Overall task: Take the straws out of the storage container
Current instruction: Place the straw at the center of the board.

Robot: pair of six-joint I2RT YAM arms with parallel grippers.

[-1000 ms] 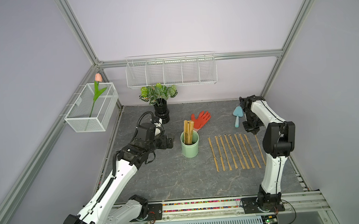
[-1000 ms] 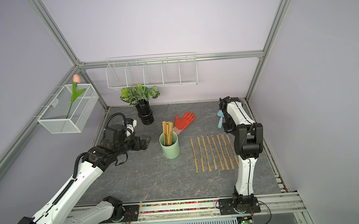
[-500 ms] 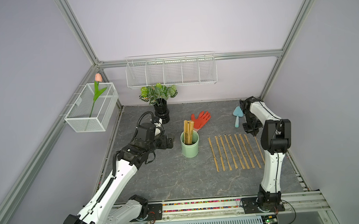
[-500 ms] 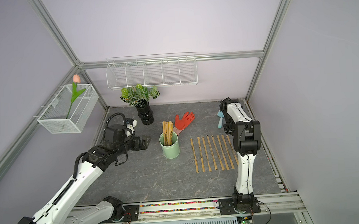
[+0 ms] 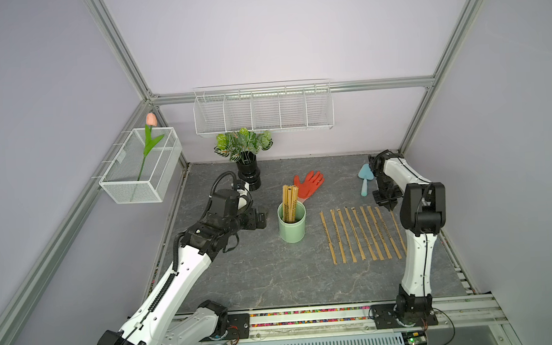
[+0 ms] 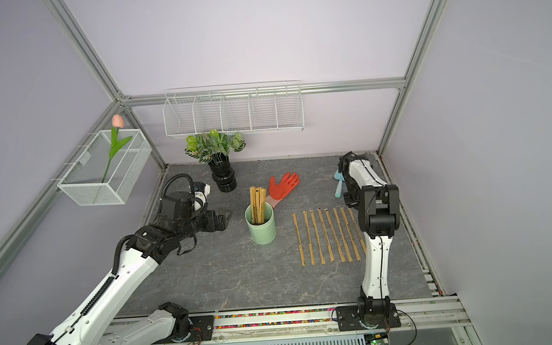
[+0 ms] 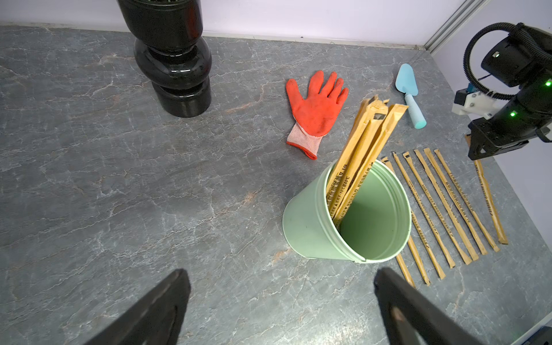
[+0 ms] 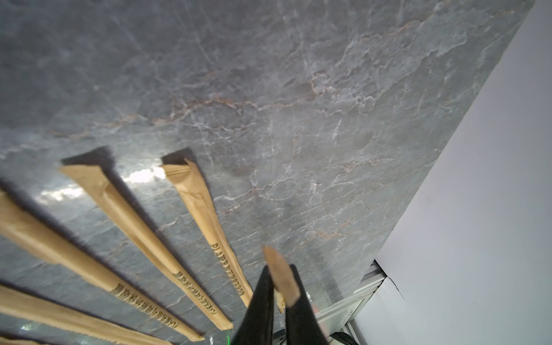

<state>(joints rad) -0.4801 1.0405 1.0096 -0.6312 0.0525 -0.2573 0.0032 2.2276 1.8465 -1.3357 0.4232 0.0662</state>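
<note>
Straws (image 5: 289, 201) stand bunched in the cup (image 5: 291, 231), leaning on its far wall and rising well above the rim. Cup sits upright near the middle of the table (image 5: 273, 277). More straws lie flat in a row (image 5: 357, 234) on the table to the cup's right, side by side and apart from it. At the right end of that row the right gripper (image 8: 279, 268) points down with its fingers (image 8: 263, 298) pressed together on the tip of one straw (image 7: 490, 203); whether the rest of that straw touches the table I cannot tell. Left gripper (image 7: 280, 271) hovers just left of the cup, facing it, with its jaws wide apart and nothing between them. Behind the cup lies a glove (image 5: 309, 184), palm up, with a trowel (image 5: 365, 178) further right near the right arm. Vase (image 5: 248, 173) stands at the back, behind the left gripper
</note>
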